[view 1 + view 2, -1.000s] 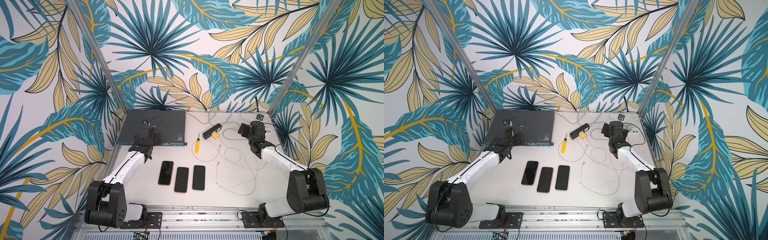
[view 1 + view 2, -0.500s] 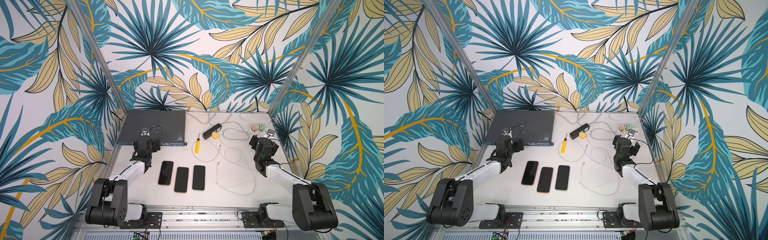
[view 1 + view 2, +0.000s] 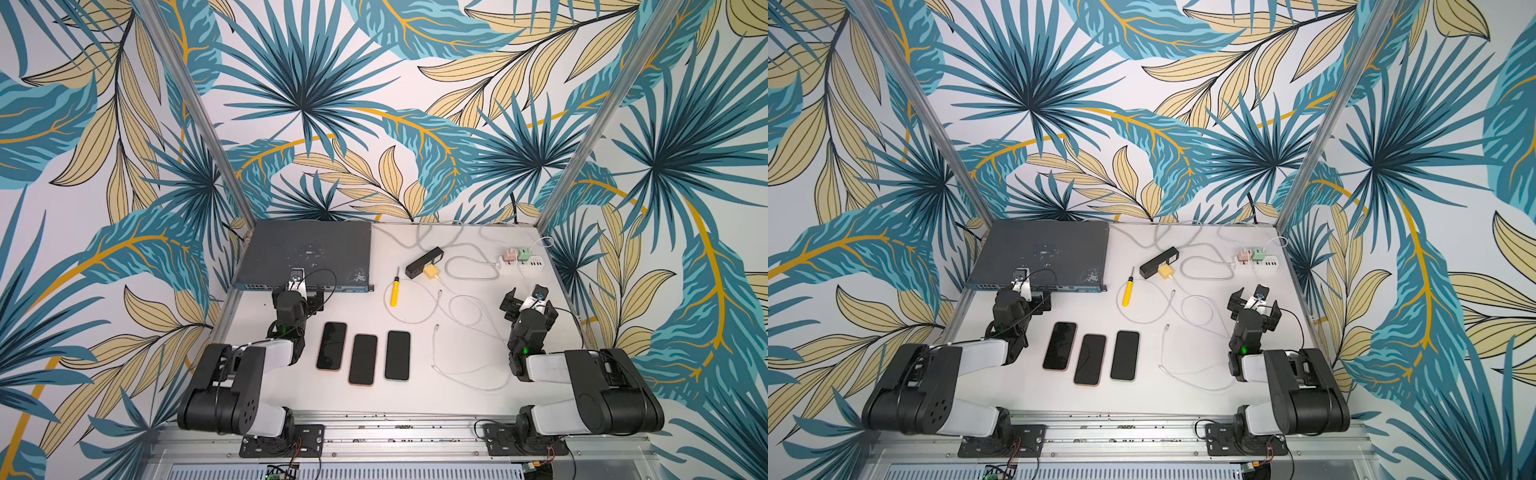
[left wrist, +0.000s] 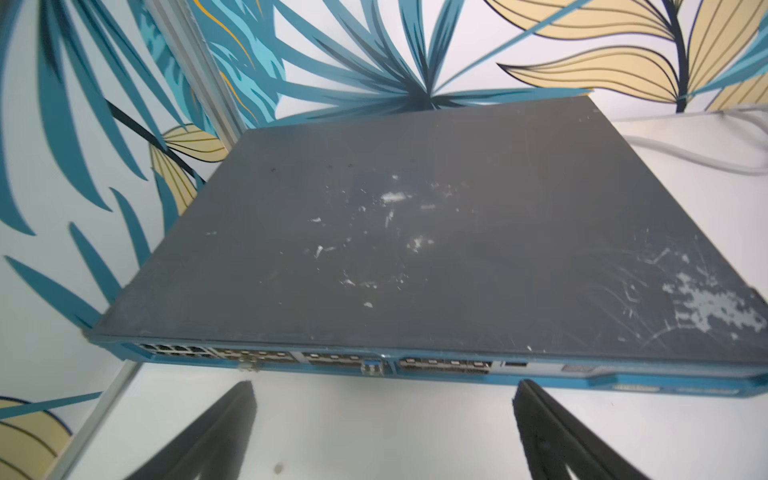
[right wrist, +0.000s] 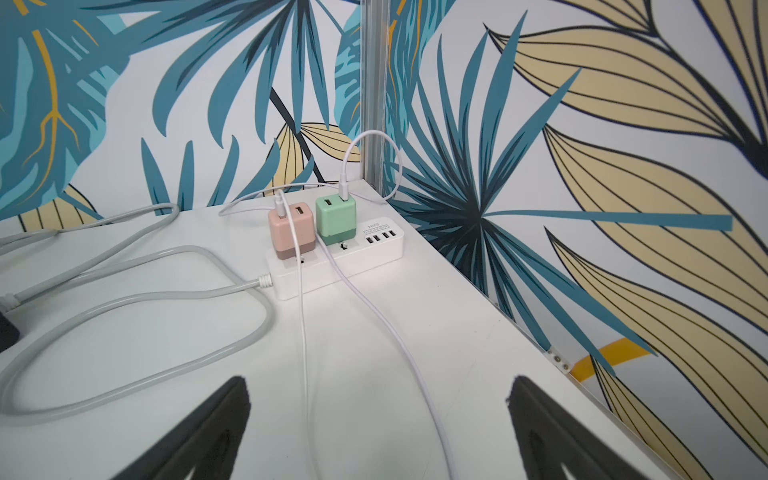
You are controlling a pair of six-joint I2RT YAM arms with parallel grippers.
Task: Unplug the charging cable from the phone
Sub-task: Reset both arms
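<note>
Three phones are counted, laid side by side at the middle of the table, with long axes running front to back. Just beside them, toward the right arm, loose charging cables are seen. Their plugs are joined to no phone. The left gripper and right gripper are spread wide and empty. Both arms have been drawn back since earlier.

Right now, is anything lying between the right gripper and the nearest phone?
Yes: loose white charging cables lie flat between the open right gripper and the rightmost phone. No cable end reaches that phone.
</note>
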